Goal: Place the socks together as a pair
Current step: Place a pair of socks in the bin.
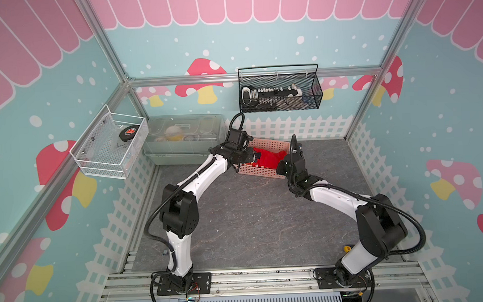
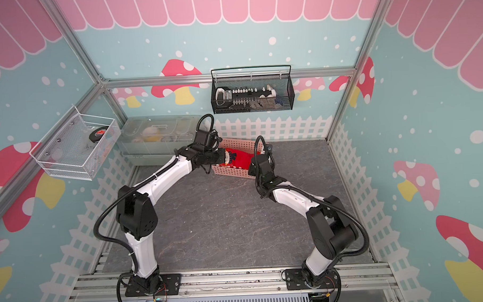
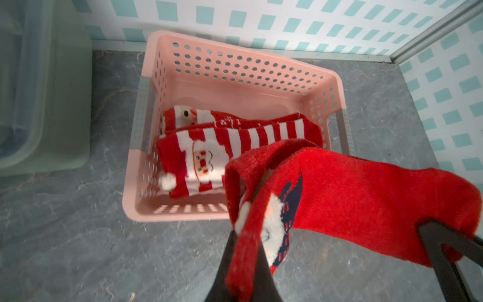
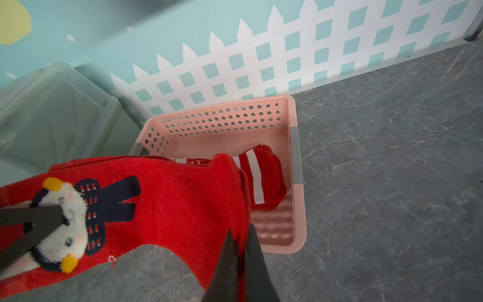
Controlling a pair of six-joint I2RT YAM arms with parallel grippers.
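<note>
Over pink basket [image 3: 183, 217], red sock [image 3: 366, 196] stretched between both claws: left claw [image 3: 245, 266] clenched on one end, right claw [image 4: 243, 261] clenched on opposite end. Beneath, other socks [image 3: 235, 138] lie in basket. Risk: uneven pull slips thin pinch, sock drops into basket.

The left pincer [image 3: 244, 251] is clamped on one end of a red sock [image 3: 352, 198]. A fluffy white figure in a navy scarf sits on the sock just beside the fingers. The sock stretches right to the right pincer [image 3: 431, 232], whose dark finger lies across its other end. Beyond it, a pink basket [image 3: 235, 68] stands on the grey bench [image 3: 65, 248] near the far fence wall [image 3: 287, 21]. Inside, a striped Santa sock [image 3: 235, 141] and a second Santa sock [image 3: 209, 117] lie side by side. A translucent box [image 3: 39, 104] stands left of the basket.
</note>
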